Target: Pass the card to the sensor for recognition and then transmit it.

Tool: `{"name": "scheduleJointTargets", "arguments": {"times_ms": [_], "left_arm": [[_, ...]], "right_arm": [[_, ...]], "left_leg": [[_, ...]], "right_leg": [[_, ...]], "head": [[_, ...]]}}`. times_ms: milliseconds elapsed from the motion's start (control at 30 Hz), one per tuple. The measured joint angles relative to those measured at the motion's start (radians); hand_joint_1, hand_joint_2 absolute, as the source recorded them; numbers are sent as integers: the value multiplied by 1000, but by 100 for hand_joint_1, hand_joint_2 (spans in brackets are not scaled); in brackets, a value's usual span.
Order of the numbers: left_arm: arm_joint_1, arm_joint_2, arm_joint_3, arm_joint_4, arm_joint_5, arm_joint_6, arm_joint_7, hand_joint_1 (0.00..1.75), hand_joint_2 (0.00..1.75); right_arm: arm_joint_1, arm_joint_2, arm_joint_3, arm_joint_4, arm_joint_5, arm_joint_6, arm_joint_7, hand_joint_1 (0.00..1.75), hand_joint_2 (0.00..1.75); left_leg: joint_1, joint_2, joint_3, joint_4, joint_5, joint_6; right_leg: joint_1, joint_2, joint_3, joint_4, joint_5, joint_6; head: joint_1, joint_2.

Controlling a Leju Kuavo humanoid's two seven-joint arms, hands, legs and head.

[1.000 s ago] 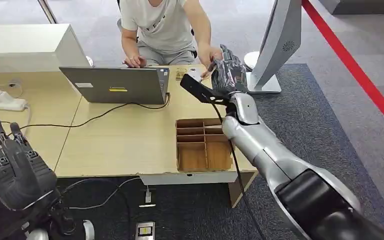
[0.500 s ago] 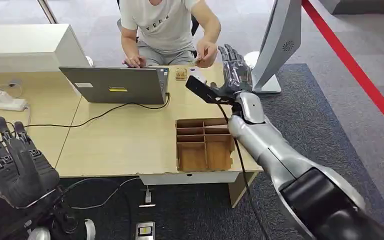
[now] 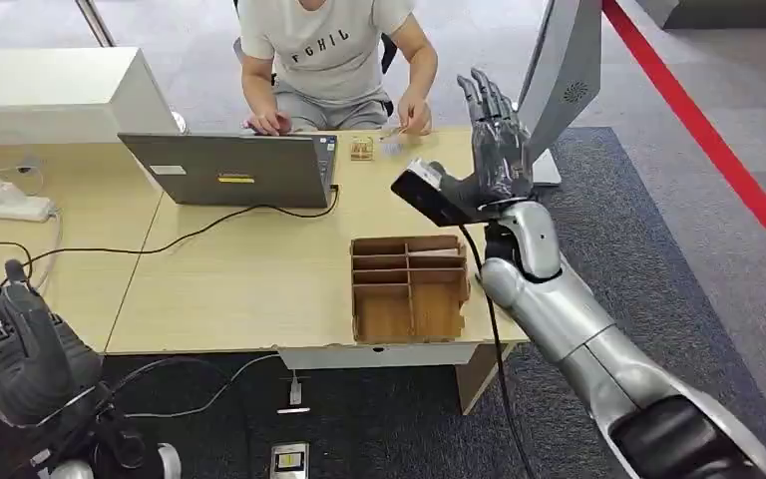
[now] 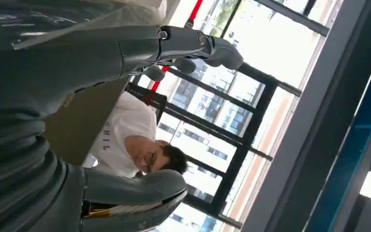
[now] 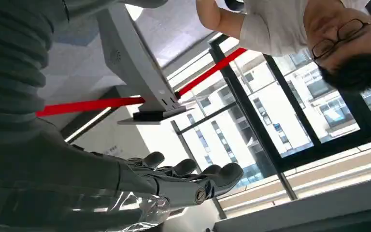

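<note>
The tabletop (image 3: 249,279) is a pale wooden surface that fills the middle of the head view, with a person (image 3: 324,50) in a white T-shirt sitting at its far edge. A grey floor-standing screen (image 3: 559,80) rises just off the tabletop's far right corner, and it shows again in the right wrist view (image 5: 135,63) on its flat base. An open laptop (image 3: 229,170) sits on the far half of the tabletop with its lid towards the robot, a black cable running from it across the wood. Near the front right edge lies a brown divided tray (image 3: 409,287).

The right robot hand (image 3: 497,140) is raised above the right end of the tabletop, between the tray and the screen, fingers straight and spread, holding nothing. The left robot hand (image 3: 15,344) is raised too at the near left, off the tabletop's edge, its fingers apart and empty as well.

The card (image 3: 393,146) is a small pale piece at the person's hand (image 3: 414,113), at the far edge of the tabletop, well apart from both robot hands. Just beside it stands a small tan object (image 3: 361,149), too small to make out.
</note>
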Motion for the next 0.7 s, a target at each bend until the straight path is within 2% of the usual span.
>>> {"name": "scheduleJointTargets", "arguments": {"times_ms": [167,233,333,500,700], "left_arm": [[30,37,0,-32,-20,104,0,2,175],[39,48,-1,-44,-36,131,0,0,175],[54,61,-8,-63,-59,144,0,0,175],[85,70,-11,-88,-104,146,0,0,175],[131,71,-11,-121,-139,146,0,0,175]], "right_arm": [[236,-93,-53,-275,-13,-110,14,0,175],[319,-109,-87,-356,-30,-123,-21,0,175],[454,-111,-140,-464,-53,-124,-92,0,175],[601,-77,-213,-584,-160,-124,-262,0,175],[692,-25,-255,-660,-232,-123,-417,0,175]], "left_leg": [[0,0,0,0,-1,0],[0,0,0,0,-1,0],[0,-1,0,-1,-1,0],[1,0,0,-1,-1,0],[1,0,0,-1,-1,0]], "right_leg": [[0,0,0,0,-1,0],[0,0,0,0,-1,0],[0,0,1,0,-1,0],[1,0,1,0,-1,0],[1,0,1,0,-2,0]], "head": [[1,0],[0,0],[0,0],[0,0],[0,0]]}}
